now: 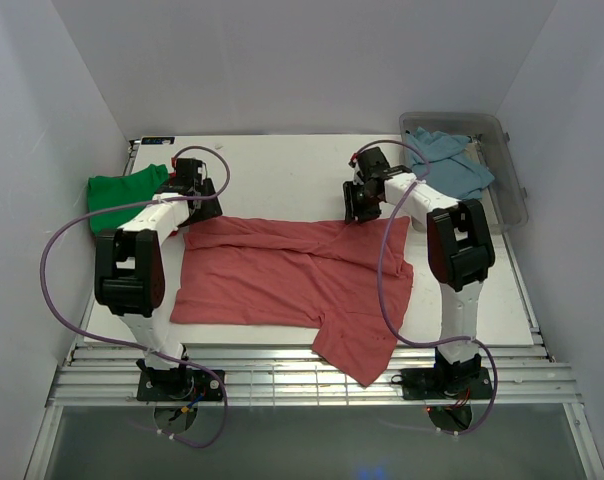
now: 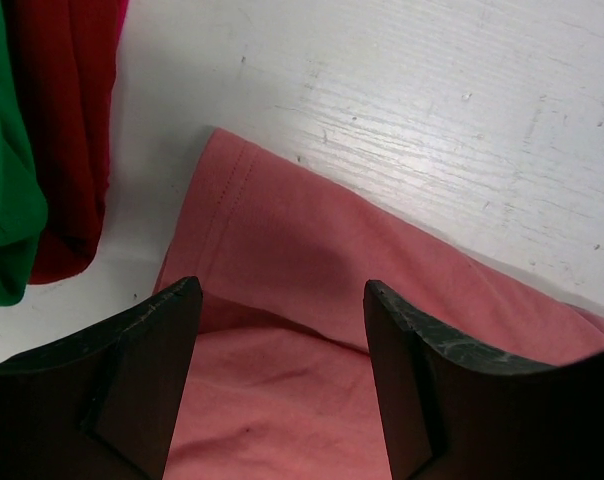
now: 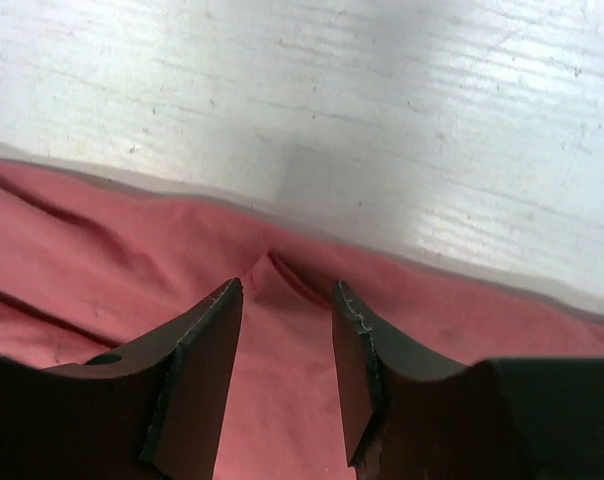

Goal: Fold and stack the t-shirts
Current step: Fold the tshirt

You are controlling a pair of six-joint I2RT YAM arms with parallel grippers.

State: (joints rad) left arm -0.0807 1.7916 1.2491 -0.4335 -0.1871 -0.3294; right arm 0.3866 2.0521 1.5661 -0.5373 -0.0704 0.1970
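Observation:
The salmon-pink t-shirt (image 1: 292, 275) lies spread flat across the middle of the table, one part hanging over the front edge. My left gripper (image 1: 204, 210) is open over its far left corner, and the left wrist view shows the jaws (image 2: 282, 285) wide apart above the pink cloth (image 2: 312, 250). My right gripper (image 1: 360, 212) is at the shirt's far edge, its jaws (image 3: 285, 285) apart over a small pucker in the cloth (image 3: 272, 262). The green t-shirt (image 1: 122, 190) lies at the back left, with the red t-shirt (image 2: 67, 130) beneath it. The light blue t-shirt (image 1: 450, 160) lies in the bin.
A clear plastic bin (image 1: 510, 190) stands at the back right corner. White walls close in the table on three sides. Purple cables loop from both arms over the table. Bare white tabletop (image 1: 282, 170) lies behind the pink shirt.

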